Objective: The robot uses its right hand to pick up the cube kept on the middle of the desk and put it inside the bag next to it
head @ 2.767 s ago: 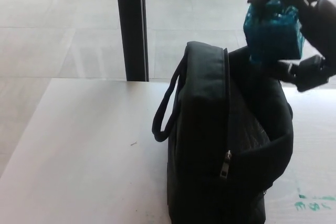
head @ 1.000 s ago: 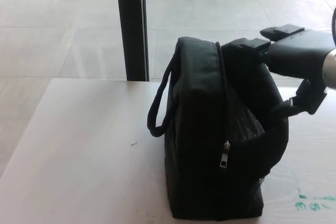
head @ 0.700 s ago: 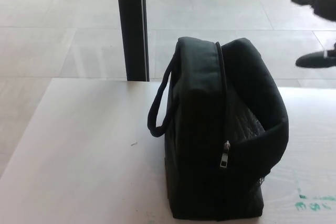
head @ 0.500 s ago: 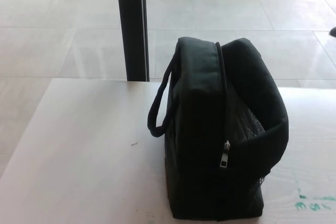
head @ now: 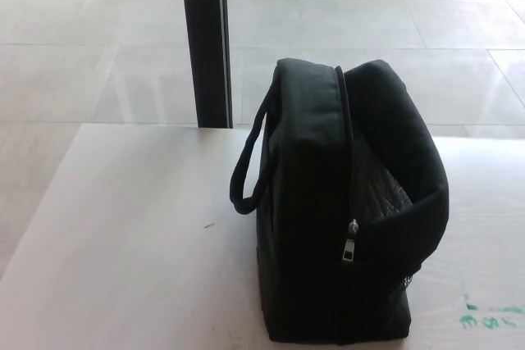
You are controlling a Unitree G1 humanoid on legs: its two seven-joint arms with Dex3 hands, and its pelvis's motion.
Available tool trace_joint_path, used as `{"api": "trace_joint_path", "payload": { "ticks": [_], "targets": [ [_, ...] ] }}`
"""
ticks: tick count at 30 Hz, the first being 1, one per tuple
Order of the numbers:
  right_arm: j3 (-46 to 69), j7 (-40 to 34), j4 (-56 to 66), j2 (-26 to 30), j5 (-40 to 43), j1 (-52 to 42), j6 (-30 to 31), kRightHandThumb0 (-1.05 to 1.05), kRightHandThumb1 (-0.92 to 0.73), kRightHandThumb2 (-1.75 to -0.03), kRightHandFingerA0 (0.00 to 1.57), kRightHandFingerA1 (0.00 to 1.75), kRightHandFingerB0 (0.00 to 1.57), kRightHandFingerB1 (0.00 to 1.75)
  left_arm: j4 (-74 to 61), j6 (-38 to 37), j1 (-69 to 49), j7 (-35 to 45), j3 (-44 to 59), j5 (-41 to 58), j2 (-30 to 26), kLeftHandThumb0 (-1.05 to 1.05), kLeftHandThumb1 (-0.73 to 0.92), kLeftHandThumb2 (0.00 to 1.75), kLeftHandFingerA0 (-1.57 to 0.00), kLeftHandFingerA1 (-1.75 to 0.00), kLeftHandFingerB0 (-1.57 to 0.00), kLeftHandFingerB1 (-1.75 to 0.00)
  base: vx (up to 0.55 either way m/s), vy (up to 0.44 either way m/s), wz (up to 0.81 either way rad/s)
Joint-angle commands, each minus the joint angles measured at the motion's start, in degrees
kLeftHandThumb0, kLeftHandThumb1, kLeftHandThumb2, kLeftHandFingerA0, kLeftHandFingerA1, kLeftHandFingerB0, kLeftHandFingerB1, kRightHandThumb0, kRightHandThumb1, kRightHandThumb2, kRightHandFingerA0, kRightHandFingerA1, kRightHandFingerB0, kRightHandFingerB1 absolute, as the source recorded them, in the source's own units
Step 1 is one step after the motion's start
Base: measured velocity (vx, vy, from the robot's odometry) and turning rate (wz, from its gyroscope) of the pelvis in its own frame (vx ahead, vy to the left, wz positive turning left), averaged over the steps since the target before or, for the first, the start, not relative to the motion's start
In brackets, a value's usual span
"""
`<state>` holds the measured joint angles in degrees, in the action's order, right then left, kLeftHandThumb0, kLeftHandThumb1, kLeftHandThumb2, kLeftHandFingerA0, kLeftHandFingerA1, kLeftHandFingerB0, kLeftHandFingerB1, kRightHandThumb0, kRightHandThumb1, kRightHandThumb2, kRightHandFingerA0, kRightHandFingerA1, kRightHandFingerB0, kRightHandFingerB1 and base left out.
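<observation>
A black bag [head: 340, 202] stands upright on the white desk [head: 139, 235], right of the middle. Its carry handle [head: 246, 165] loops out on its left side and a silver zip pull [head: 352, 239] hangs on its front. The bag's top gapes open toward the right. The cube does not show anywhere; the bag's inside is hidden from this angle. Neither of my hands is in view.
A black pillar [head: 207, 38] rises behind the desk's far edge, with tiled floor beyond. Green marks [head: 488, 317] stain the desk at the lower right. A small dark speck [head: 209, 225] lies left of the bag.
My right hand held the blue cube above the bag, reached into the bag's opening, then rose empty and left the picture to the upper right. The cube is no longer visible.
</observation>
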<state>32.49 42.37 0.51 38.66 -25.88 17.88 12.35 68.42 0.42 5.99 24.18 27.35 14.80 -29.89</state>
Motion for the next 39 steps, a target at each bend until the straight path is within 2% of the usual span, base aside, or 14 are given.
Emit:
{"api": "trace_joint_path", "payload": {
  "ticks": [1, 4, 5, 9, 11, 13, 14, 15, 16, 18, 21, 22, 23, 39],
  "targets": [
    [16.6, -19.86, -7.87, -10.15, 5.58, -18.02, -2.38, -0.34, -0.55, -1.06, 0.03, 0.53, 0.0, 0.5, 0.09, -0.05, -1.16, 0.07, 0.13, 0.28, -1.8, -1.05, 0.51, 0.91, -0.35, -1.45, -0.3, -1.43, 0.0, 0.0, 0.0],
    [19.51, -22.37, -10.86, -13.66, 8.42, -20.51, -3.79, -0.35, -0.56, -1.07, 0.03, 0.54, 0.0, 0.51, 0.23, 0.2, -1.12, -0.31, 0.43, 0.55, -1.66, -1.05, 0.48, 0.92, -0.37, -1.46, -0.34, -1.46, 0.0, 0.0, 0.0],
    [19.86, -22.91, -11.29, -14.16, 8.66, -20.92, -4.06, -0.58, -0.72, -0.62, 0.12, 0.53, 0.1, 0.38, 0.28, 0.16, -1.17, -0.28, 0.45, 0.58, -1.57, -1.05, 0.47, 0.91, -0.39, -1.48, -0.34, -1.47, 0.0, 0.0, 0.0],
    [20.25, -28.99, -17.2, -17.52, 8.19, -23.44, -5.07, -0.58, -0.73, -0.61, 0.07, 0.53, 0.1, 0.42, 0.33, -0.18, -1.63, 0.25, 0.72, 0.88, -1.4, -1.05, 0.47, 0.89, -0.39, -1.5, -0.31, -1.49, 0.0, 0.0, 0.0],
    [20.37, -30.02, -18.69, -19.14, 8.64, -23.92, -4.39, -0.34, -0.59, -1.09, 0.04, 0.55, 0.0, 0.51, 0.02, 0.11, -1.53, -0.07, 0.77, 0.89, -1.6, -1.05, 0.48, 0.91, -0.36, -1.49, -0.3, -1.47, 0.0, 0.0, 0.0],
    [20.94, -30.31, -20.83, -19.36, 9.81, -23.64, -4.88, -0.55, -0.75, -0.62, 0.03, 0.43, 0.12, 0.39, 0.17, 0.16, -1.4, -0.31, 0.86, 0.94, -1.55, -1.05, 0.47, 0.91, -0.37, -1.49, -0.31, -1.46, 0.0, 0.0, 0.0],
    [21.4, -30.75, -22.35, -19.68, 10.69, -23.75, -6.08, -0.34, -0.6, -1.1, 0.04, 0.55, 0.0, 0.51, 0.21, 0.05, -1.3, -0.29, 0.78, 0.83, -1.59, -1.05, 0.48, 0.91, -0.36, -1.49, -0.3, -1.46, 0.0, 0.0, 0.0],
    [21.75, -30.86, -22.74, -19.98, 11.1, -23.45, -4.78, -0.56, -0.76, -0.63, 0.05, 0.44, 0.1, 0.38, 0.49, -0.11, -1.11, -0.34, 0.5, 0.5, -1.7, -1.05, 0.49, 0.89, -0.37, -1.47, -0.32, -1.45, 0.0, 0.0, 0.0],
    [21.05, -33.27, -24.59, -20.39, 10.16, -23.09, -5.04, -0.34, -0.61, -1.11, 0.02, 0.54, 0.0, 0.51, 0.27, -0.15, -0.95, -0.35, 0.3, 0.33, -1.74, -1.05, 0.49, 0.92, -0.36, -1.5, -0.31, -1.48, 0.0, 0.0, 0.0],
    [19.6, -35.36, -26.38, -21.92, 9.25, -23.45, -5.95, -0.34, -0.61, -1.12, 0.02, 0.53, 0.0, 0.51, 0.25, 0.1, -0.96, -0.37, 0.26, 0.3, -1.81, -1.05, 0.5, 0.92, -0.39, -1.48, -0.31, -1.43, 0.0, 0.0, 0.0],
    [18.09, -35.88, -28.71, -22.02, 9.14, -22.94, -6.66, -0.63, -0.83, -0.65, 0.13, 0.44, 0.14, 0.35, -0.2, 0.18, -0.85, -0.45, 0.16, 0.27, -1.71, -1.05, 0.51, 0.91, -0.39, -1.5, -0.3, -1.44, 0.0, 0.0, 0.0],
    [17.18, -35.09, -30.9, -22.06, 9.81, -23.01, -9.03, -0.35, -0.58, -1.11, 0.02, 0.53, 0.0, 0.5, 0.1, 0.33, -0.51, -0.77, 0.29, 0.41, -1.42, -1.05, 0.49, 0.93, -0.4, -1.5, -0.31, -1.43, 0.0, 0.0, 0.0],
    [16.83, -35.39, -31.42, -22.2, 9.8, -23.05, -9.81, -0.68, -0.83, -0.64, 0.15, 0.46, 0.14, 0.36, 0.15, 0.31, -0.52, -0.78, 0.29, 0.4, -1.41, -1.05, 0.49, 0.93, -0.4, -1.49, -0.33, -1.42, 0.0, 0.0, 0.0],
    [13.7, -34.62, -35.26, -23.58, 16.57, -24.14, -18.36, -0.71, -0.86, -0.66, 0.21, 0.54, 0.16, 0.37, 0.08, -0.07, -1.63, -0.28, 0.29, 0.41, -1.05, -1.05, 0.5, 0.92, -0.4, -1.52, -0.33, -1.43, 0.0, 0.0, 0.0]
  ]
}}
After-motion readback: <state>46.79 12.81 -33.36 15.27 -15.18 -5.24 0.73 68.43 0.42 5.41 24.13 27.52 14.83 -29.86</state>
